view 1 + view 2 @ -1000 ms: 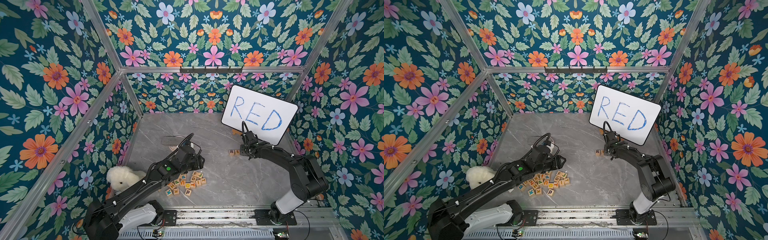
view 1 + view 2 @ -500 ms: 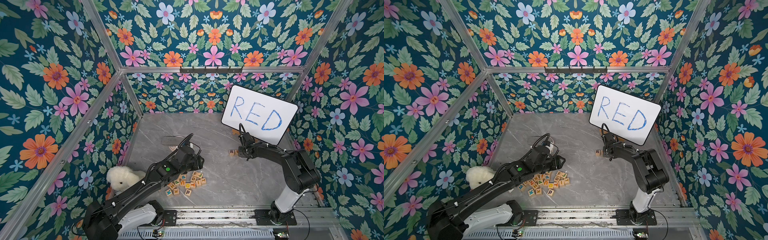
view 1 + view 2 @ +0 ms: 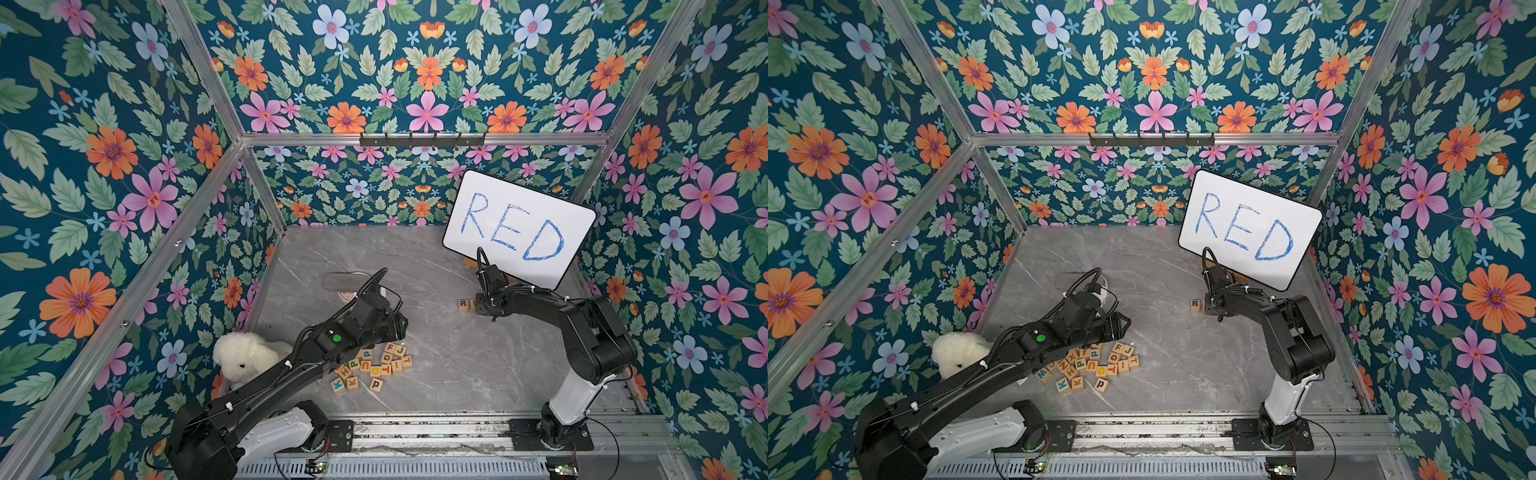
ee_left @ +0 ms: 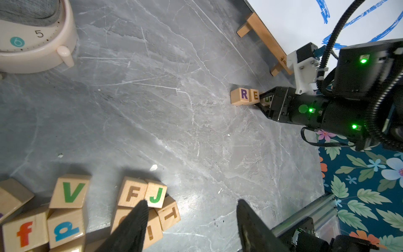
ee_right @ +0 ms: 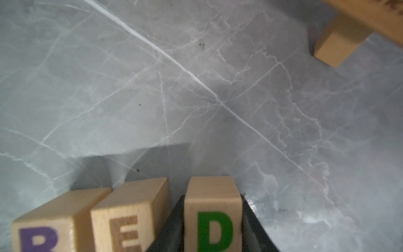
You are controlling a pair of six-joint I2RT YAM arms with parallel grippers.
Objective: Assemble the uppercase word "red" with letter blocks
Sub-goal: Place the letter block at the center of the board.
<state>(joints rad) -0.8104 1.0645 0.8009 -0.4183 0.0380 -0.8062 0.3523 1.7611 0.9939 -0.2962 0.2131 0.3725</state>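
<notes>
Right hand (image 5: 212,195) clamps D block (image 5: 212,218), one finger (image 5: 169,235) between it and E block (image 5: 128,218). I'd ease apart slightly, lift straight. Left hand (image 4: 190,201) spread, empty.

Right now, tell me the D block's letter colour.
Green; D block shows best in right wrist view.

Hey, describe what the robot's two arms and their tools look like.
The left arm and right arm are matte black above white base segments, with green indicator lights and ribbed black cables. The left tool and right tool each have two tapered black fingers.
</notes>
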